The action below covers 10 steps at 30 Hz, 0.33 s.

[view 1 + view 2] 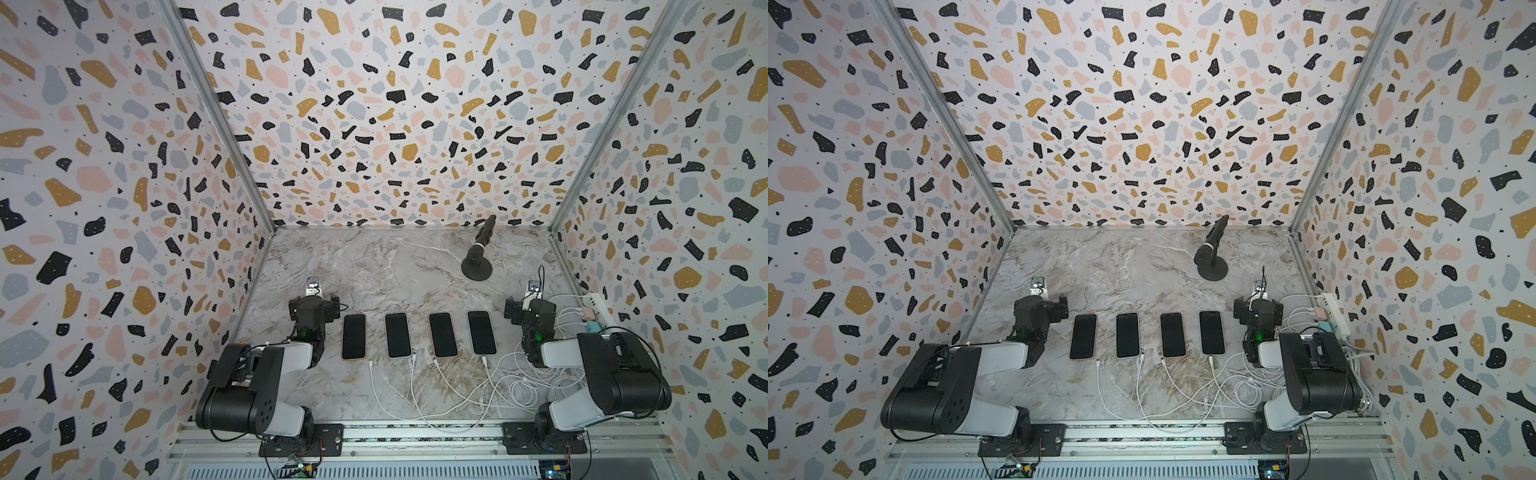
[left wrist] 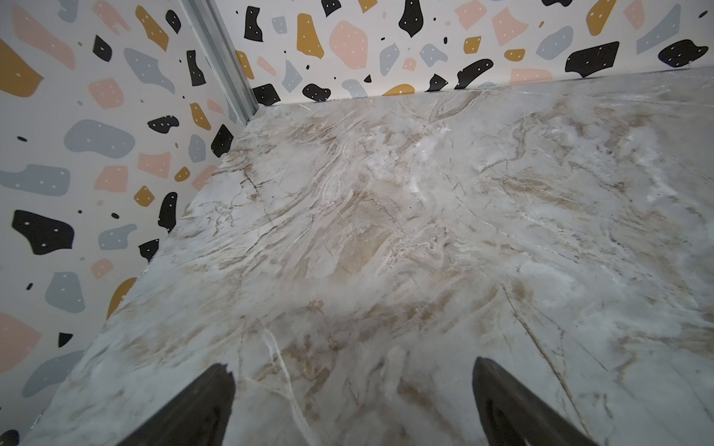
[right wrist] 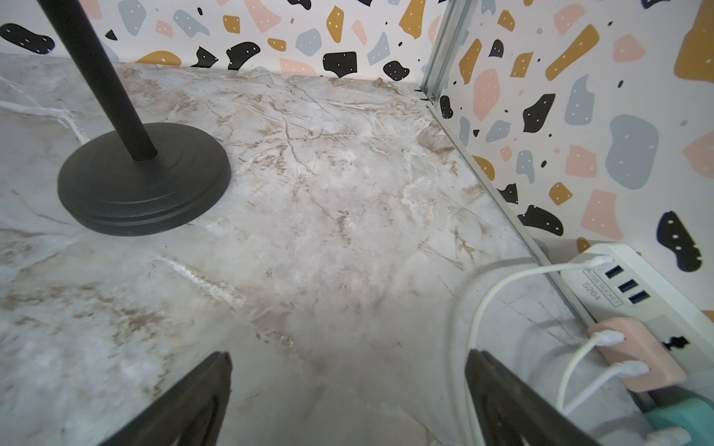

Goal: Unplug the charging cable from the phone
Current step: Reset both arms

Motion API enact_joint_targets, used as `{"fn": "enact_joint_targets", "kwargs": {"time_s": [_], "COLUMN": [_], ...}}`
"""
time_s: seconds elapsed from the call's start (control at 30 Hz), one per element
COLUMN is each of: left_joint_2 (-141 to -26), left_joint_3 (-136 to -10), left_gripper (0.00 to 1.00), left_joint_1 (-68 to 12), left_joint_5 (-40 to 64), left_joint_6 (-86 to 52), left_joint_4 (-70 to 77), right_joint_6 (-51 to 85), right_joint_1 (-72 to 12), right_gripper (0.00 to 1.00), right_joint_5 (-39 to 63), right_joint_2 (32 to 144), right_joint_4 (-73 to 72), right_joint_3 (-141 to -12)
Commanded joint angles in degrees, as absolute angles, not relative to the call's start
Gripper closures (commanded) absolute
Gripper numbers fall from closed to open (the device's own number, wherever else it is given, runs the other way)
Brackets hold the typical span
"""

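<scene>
Marble table (image 1: 374,270) holds four phones (image 1: 398,336) in a row, left gripper (image 2: 351,365) and right gripper (image 3: 347,353) beside them wide open and empty; tugging a cable (image 1: 485,363) could drag its phone along.

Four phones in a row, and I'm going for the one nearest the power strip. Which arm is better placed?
Right. The right gripper, open, sits just beside that phone and its white cable; the left gripper is past the row's opposite end.

On the white power strip (image 3: 674,299), a printed label reads "USB SOCKET" just beside its three blue USB ports (image 3: 626,286); "S204" is printed beside that label.
</scene>
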<state>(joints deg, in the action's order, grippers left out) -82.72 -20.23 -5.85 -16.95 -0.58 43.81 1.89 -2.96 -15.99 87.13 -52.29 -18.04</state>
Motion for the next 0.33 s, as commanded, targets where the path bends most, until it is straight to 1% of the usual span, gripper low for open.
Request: {"fn": "enact_joint_targets", "kwargs": {"time_s": [0.0, 0.3], "left_joint_2": [-82.21, -82.02], "left_joint_3": [-19.80, -19.73], "left_gripper": [0.00, 0.00], "left_joint_1": [-5.80, -5.87], "left_joint_5": [-16.66, -16.50], "left_joint_6": [0.05, 0.04], "left_joint_4": [46.25, 46.20], "right_joint_6": [1.35, 1.36], "right_joint_1": [-2.89, -2.84], "right_gripper": [0.00, 0.00], "right_joint_5": [-15.70, -15.65], "right_joint_2": [86.48, 86.48], "right_joint_4": [-53.09, -53.08], "right_joint_3": [-18.72, -18.72]}}
